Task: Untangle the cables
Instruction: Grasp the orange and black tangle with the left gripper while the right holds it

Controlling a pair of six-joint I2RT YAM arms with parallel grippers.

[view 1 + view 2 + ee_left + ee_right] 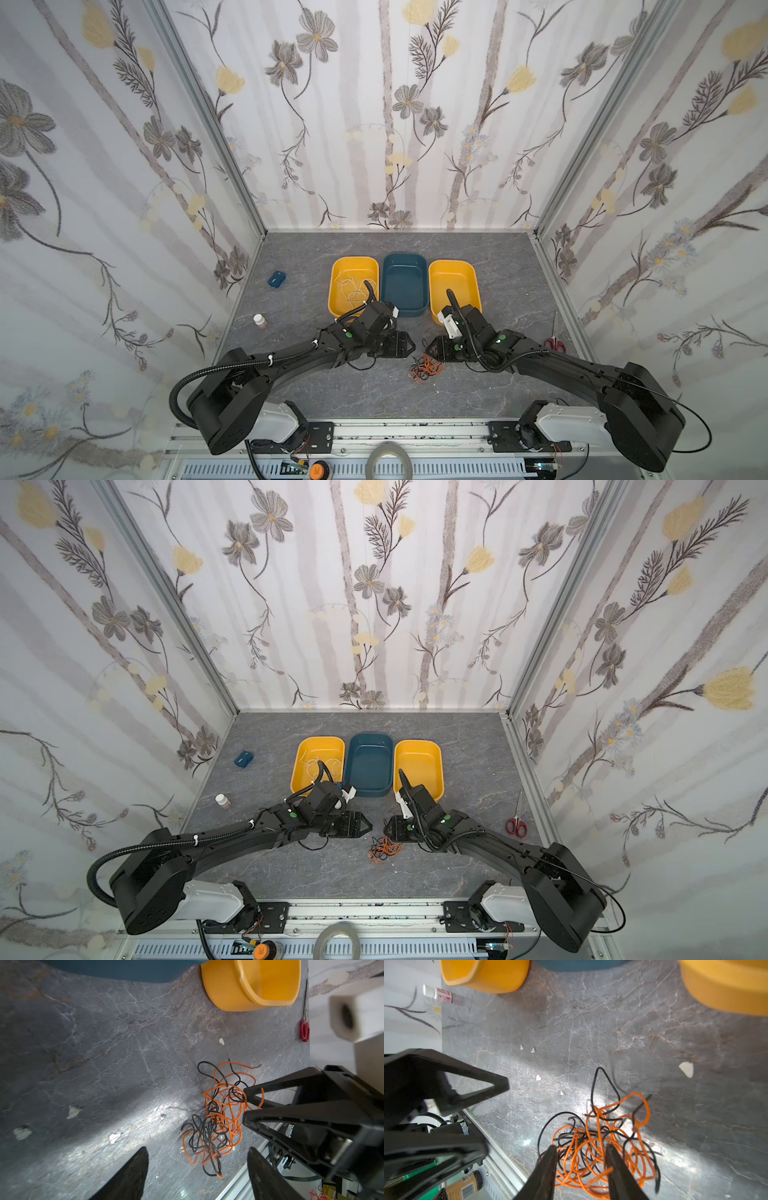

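Right tool (581,1148), jaws narrowly apart, straddles the cables (599,1124), an orange-and-black tangle on the table (612,1032). The left tool (197,1150) is wide and empty, near the tangle. The wire is probably light, limp and snag-prone, so pinch a free outer loop.

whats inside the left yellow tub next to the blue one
Thin white cables lie loose on the floor of the left yellow tub. Its near corner is covered by the left arm and its black hose, so anything there cannot be seen.
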